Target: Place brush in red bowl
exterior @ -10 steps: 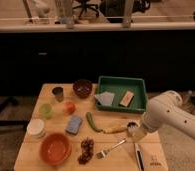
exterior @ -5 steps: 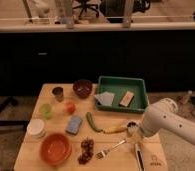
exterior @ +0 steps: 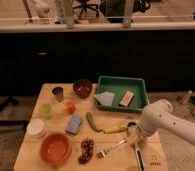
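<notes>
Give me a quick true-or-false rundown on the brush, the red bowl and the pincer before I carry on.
1. The red bowl holds nothing. True.
2. The brush lies inside the red bowl. False: it lies on the table near the right front corner, far from that bowl.
3. The pincer hangs over the green tray. False: it is down by the brush's head end, next to the banana tip.
4. The fork lies between the grapes and the brush. True.
5. The pincer holds the fork. False: it is open and holds nothing.
</notes>
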Robot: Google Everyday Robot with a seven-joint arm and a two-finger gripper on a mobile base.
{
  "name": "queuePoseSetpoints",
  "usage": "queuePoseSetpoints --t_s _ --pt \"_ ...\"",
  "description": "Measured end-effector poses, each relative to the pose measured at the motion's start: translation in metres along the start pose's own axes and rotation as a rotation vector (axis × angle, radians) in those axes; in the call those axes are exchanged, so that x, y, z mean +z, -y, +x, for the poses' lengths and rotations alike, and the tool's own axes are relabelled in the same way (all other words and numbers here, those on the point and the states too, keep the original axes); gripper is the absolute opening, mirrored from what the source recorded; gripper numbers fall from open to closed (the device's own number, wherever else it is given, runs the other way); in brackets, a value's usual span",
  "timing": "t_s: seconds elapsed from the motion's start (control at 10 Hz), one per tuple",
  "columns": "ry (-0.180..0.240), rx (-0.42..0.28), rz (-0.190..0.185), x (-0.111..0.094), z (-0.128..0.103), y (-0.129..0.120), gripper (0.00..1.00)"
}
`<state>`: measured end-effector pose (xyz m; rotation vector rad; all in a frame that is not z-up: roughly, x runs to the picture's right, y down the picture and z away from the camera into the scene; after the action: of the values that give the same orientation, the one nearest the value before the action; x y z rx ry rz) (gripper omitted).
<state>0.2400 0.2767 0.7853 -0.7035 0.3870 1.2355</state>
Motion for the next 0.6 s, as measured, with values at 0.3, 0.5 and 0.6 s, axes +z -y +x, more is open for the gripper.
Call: queuePoseSetpoints --t_s 0.3,0.5,0.6 --pt "-0.015 0.072 0.033 0.005 0.010 0.000 0.80" --pt "-0.016 0.112 0.082 0.006 0.014 0.001 0.80" --pt "-0.013 0.110 0.083 0.007 0.013 -0.001 0.80"
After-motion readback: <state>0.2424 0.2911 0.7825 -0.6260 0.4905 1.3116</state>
